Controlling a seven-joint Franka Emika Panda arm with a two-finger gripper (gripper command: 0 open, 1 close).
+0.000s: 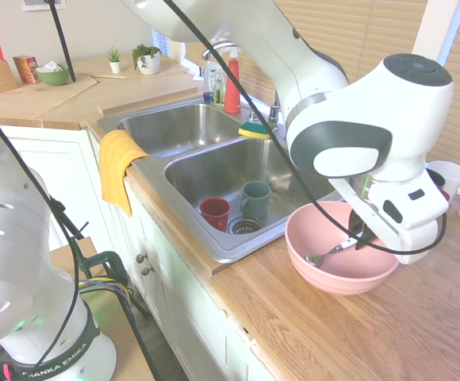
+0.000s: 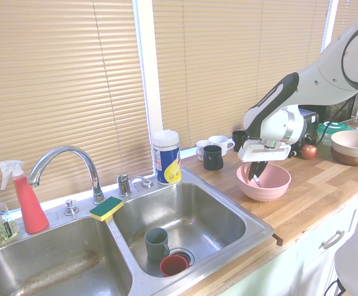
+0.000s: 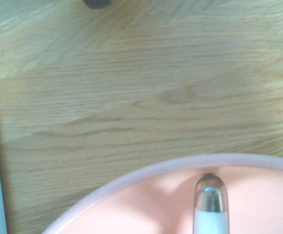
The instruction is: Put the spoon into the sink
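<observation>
The pincer [image 1: 359, 239] grasps the spoon [image 1: 337, 248] inside the bowl [image 1: 347, 279] (pickup looks made), so next: lift clear, then carry toward ten o'clock in the first exterior view, over the sink [image 1: 208, 176].

Shown: two sink basins [image 2: 194, 213]; six mugs, comprising two white mugs [image 2: 222, 143], two black mugs [image 2: 213, 159], one teal mug [image 2: 157, 243] and one red mug [image 2: 173, 265]; two potted plants [image 1: 147, 62]; one spoon [image 1: 331, 252]; one pink bowl [image 2: 265, 190]; one sponge [image 2: 106, 208]; one apple [image 2: 308, 151]; one yellow towel [image 1: 117, 167].
</observation>
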